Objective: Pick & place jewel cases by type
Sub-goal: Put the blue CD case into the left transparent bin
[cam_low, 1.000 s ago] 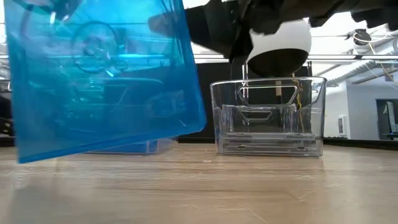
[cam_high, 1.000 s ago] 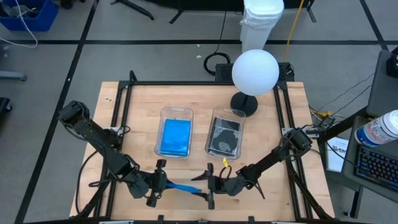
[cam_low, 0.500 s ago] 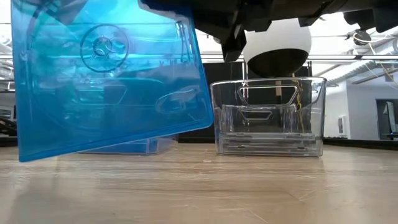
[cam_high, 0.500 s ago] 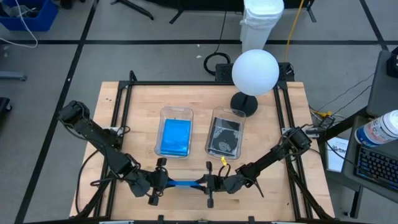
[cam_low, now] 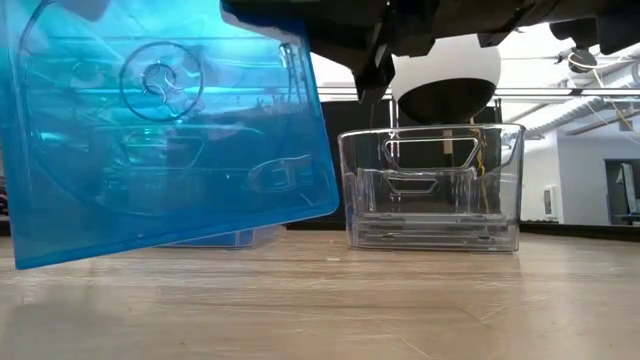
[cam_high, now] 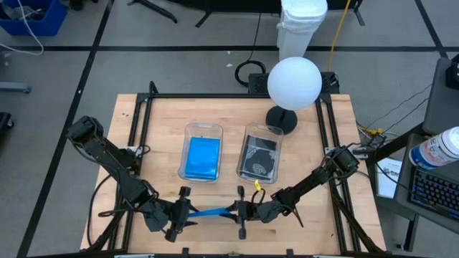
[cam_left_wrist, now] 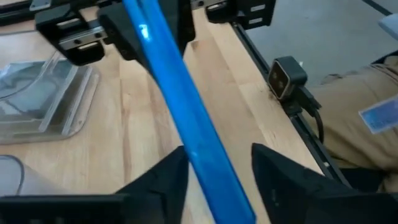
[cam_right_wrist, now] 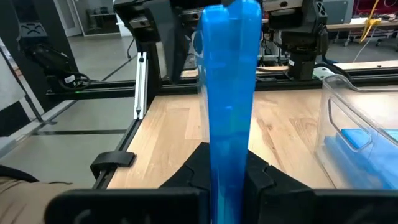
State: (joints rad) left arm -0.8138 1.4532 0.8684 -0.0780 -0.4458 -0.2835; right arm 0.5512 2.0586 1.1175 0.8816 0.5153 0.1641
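A bright blue jewel case (cam_high: 210, 212) stands on edge in the air near the table's front edge, between my two grippers, and fills the left of the low view (cam_low: 170, 130). My right gripper (cam_high: 235, 212) is shut on its right end. My left gripper (cam_high: 185, 213) is open. Its fingers (cam_left_wrist: 171, 177) stand on either side of the case's left end with a gap on one side only. Behind, the left clear bin (cam_high: 188, 136) holds blue cases, and the right clear bin (cam_high: 251, 134) holds clear/dark cases. My right gripper pinches the blue case's right end (cam_right_wrist: 229, 140) between its two fingers, one on each flat face. The fingers come in level from the table's right. The case stands on edge, lifted clear of the table, its lower left corner (cam_low: 20, 262) hanging lowest.
A white globe lamp (cam_high: 294, 82) on a black base (cam_high: 281, 119) stands behind the right bin. Black frame rails (cam_high: 136, 136) run along the table's edges. Bare wood lies between the bins and the grippers.
The blue case slanted between the grippers a second ago and now lies straight between them. In the low view it first rose a little, then shifted slightly toward the table's left, with its left corner dipping.
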